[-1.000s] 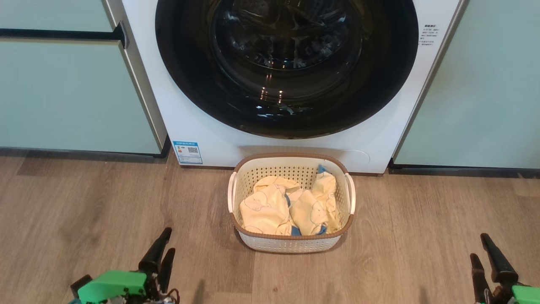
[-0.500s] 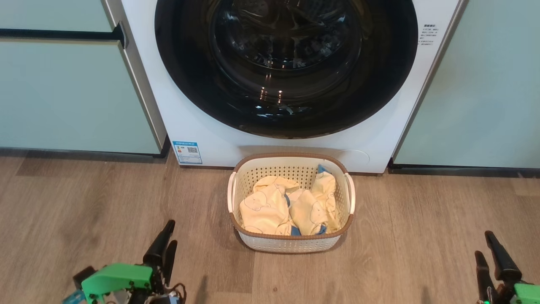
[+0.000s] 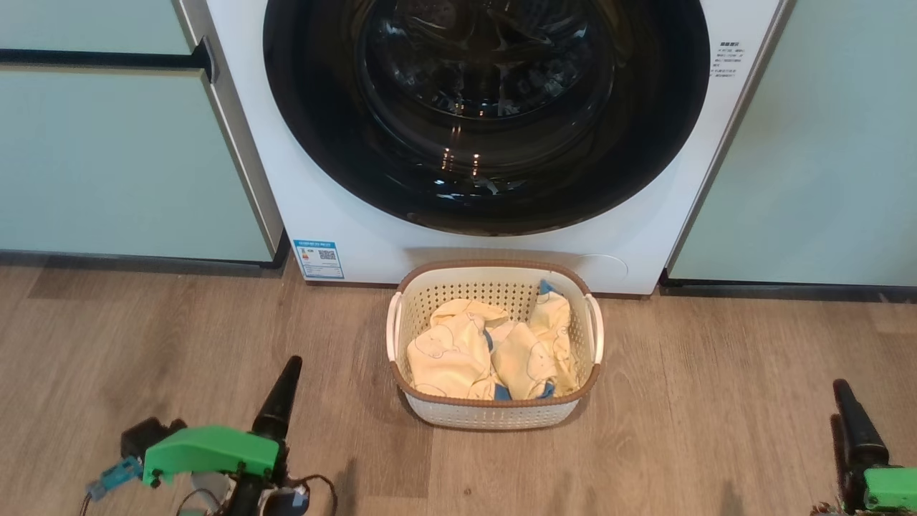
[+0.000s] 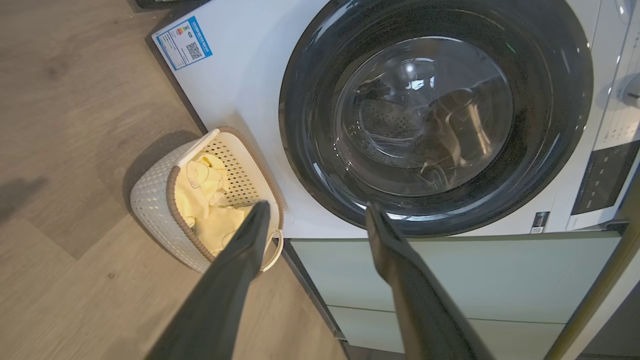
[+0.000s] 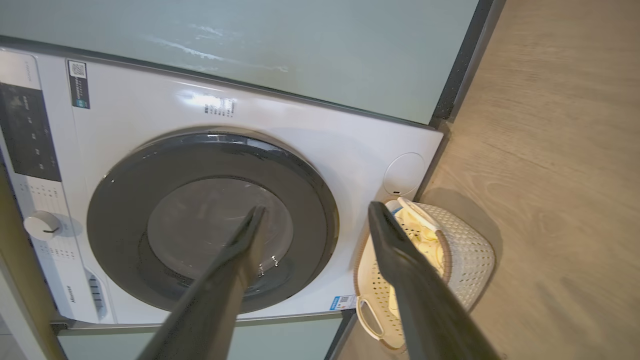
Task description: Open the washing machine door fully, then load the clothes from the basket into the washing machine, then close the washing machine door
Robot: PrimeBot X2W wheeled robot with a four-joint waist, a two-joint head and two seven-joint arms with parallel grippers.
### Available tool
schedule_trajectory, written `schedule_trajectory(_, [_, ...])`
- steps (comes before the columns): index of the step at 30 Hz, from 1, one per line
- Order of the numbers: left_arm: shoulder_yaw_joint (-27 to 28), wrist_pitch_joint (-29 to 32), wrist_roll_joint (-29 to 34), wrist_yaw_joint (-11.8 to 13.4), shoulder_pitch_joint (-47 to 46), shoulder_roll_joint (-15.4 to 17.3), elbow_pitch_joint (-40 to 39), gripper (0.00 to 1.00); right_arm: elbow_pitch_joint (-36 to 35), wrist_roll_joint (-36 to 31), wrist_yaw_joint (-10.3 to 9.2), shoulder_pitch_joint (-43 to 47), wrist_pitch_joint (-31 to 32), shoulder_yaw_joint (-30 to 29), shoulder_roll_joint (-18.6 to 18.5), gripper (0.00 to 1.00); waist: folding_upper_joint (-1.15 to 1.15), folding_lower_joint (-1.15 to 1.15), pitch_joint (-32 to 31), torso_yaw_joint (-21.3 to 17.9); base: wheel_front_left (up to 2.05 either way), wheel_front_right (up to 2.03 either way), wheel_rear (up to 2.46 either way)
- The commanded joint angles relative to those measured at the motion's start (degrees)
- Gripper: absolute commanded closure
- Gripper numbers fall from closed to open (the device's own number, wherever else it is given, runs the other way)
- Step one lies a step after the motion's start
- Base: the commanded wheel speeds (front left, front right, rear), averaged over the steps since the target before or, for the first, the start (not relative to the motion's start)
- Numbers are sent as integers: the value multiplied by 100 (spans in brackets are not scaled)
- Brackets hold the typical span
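The left gripper (image 3: 288, 374) at the head view's lower left and the right gripper (image 3: 847, 401) at lower right both point up-frame, jaws spread wide and empty. The basket (image 3: 494, 414) sits at centre frame holding the clothes (image 3: 451, 355), just below the closed washing machine door (image 3: 322, 143).

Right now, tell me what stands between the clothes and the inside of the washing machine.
The door does: it is shut across the front of the washing machine, above the basket on the floor where the clothes lie. Nothing covers the clothes in the basket.
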Motion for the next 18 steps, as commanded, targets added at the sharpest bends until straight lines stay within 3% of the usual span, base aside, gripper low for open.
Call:
schedule_trajectory(1, [109,-72,232,9,-315,97,-213,0,-146,-192,-6,-360,-70,31,-190,0,0,0,-3,1,0,0,0])
schedule_trajectory(18, [47,-360,2489,117,-364,98,-381,0,-151,-2725,-9,-502,-389,-57,-269,0,0,0,-46,9,0,0,0])
